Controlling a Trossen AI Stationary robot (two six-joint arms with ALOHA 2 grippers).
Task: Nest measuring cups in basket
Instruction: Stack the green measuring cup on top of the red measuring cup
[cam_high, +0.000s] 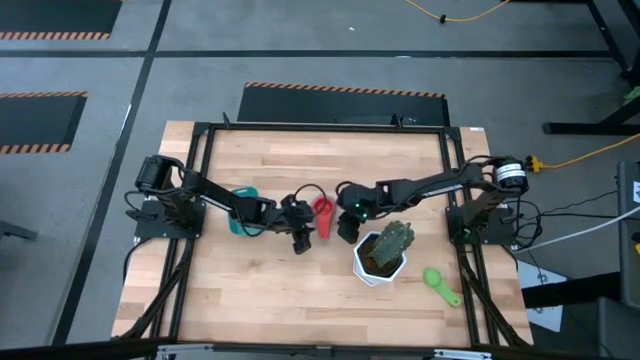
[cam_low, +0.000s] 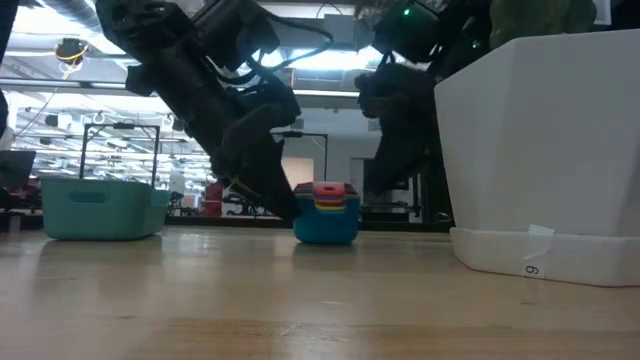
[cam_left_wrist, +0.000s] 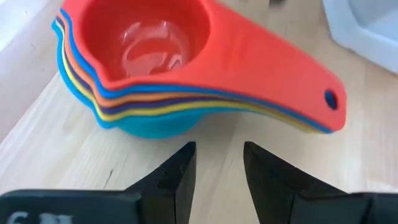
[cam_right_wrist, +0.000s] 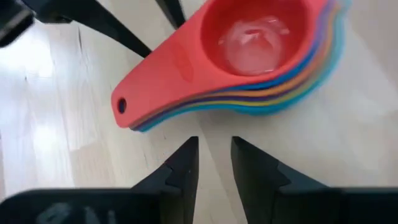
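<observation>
- I am looking at the pale wooden surface (cam_high: 300, 300) with the small teal plastic rectangular basket (cam_high: 244, 200) sitting well to the left of the nested stack of plastic measuring cups (cam_high: 322, 216), red cup on top and blue at the bottom, so the whole stack is facing a long carry, and a weak pinch on the thin fanned handles is risking the cups sliding apart.
- The white hexagonal pot with the green plant (cam_high: 382, 252) is standing near the stack, just beside the right arm; I am worrying about a swing of that arm knocking it.
- The left gripper (cam_left_wrist: 217, 165) is hovering just short of the stack with its fingers slightly apart and holding nothing.
- The right gripper (cam_right_wrist: 213, 160) is pointing at the stack from the opposite side, its fingers also slightly apart and empty; both closing in at once is inviting a collision.
- A lone green plastic measuring cup (cam_high: 441, 286) is lying well apart near the right edge and is risking being forgotten.
</observation>
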